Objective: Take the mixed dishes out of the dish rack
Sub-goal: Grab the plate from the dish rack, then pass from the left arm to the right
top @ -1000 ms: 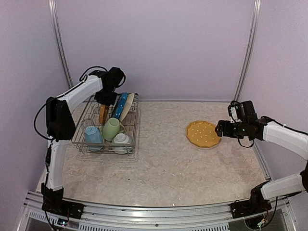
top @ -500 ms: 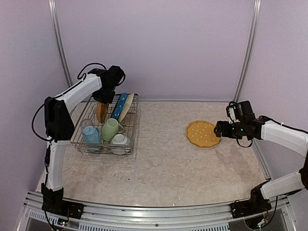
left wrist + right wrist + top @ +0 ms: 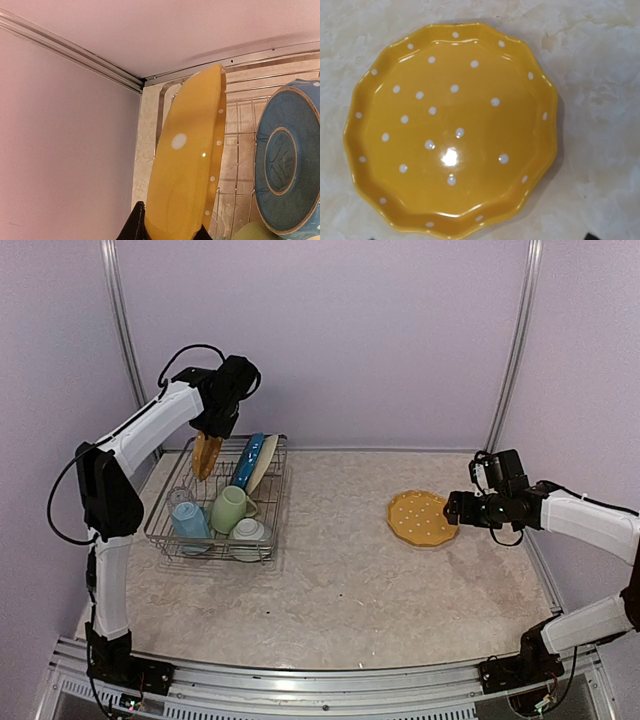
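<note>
Here, upper left, left gripper [image 3: 207, 436] clamps a yellow plate [image 3: 185, 160] over the rack [image 3: 276, 508]; right gripper [image 3: 457, 508] gapes beside second plate [image 3: 420, 518].

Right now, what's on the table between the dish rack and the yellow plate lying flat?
Nothing; the top view shows bare table between the rack and that plate.

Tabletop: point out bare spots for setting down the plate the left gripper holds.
Free: the wide stretch between the dish rack and the flat yellow plate, and the near strip before the arm bases. Crowded: inside the rack.
</note>
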Controlling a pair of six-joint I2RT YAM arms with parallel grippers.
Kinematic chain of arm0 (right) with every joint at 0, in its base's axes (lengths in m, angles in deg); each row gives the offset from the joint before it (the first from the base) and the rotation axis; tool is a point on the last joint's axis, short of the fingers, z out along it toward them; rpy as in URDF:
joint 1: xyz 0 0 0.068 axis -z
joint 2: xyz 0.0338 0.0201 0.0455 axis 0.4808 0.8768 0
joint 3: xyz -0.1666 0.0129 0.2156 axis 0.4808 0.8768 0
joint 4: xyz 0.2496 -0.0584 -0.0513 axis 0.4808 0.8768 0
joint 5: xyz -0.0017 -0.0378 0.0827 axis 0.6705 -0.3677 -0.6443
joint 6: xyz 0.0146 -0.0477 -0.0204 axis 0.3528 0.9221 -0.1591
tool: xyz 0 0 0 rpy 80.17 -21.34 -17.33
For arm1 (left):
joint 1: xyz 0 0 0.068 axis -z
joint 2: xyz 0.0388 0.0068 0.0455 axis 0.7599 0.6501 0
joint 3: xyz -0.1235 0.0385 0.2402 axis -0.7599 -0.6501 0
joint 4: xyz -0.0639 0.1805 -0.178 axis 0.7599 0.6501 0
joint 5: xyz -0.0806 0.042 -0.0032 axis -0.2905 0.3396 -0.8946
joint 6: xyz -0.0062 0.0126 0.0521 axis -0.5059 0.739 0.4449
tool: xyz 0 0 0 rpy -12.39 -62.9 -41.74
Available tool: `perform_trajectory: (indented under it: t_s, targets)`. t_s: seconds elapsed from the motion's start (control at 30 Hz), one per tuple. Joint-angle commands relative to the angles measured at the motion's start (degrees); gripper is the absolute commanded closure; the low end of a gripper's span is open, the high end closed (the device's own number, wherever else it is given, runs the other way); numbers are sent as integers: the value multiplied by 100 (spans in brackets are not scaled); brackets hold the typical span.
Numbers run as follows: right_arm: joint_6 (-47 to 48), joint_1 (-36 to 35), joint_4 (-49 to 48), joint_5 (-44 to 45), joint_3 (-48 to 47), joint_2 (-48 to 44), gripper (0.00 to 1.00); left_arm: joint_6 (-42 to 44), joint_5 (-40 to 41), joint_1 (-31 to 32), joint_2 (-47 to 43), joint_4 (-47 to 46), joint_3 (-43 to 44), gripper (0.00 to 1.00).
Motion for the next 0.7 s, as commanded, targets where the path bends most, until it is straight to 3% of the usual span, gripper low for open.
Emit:
perform_trajectory:
  t_s: [0.0, 0.2, 0.4, 0.53, 0.67]
  targets:
    - [-55, -106, -59, 39, -124, 100, 13, 100, 521, -8, -603, -282, 193, 100]
    - [-67, -189, -53, 23, -224, 195, 13, -86, 419, 52, -894, -116, 262, 100]
    - [-88, -324, -80, -54, -366, 322, 13, -949, -729, -8, -1452, 417, 466, 100]
    - [-180, -374, -292, -417, -408, 399, 13, -1596, -2445, -347, -1950, 563, 334, 100]
    - [-335, -455, -761, -1100, -384, 436, 13, -1910, -4587, -792, -2624, -163, -658, 100]
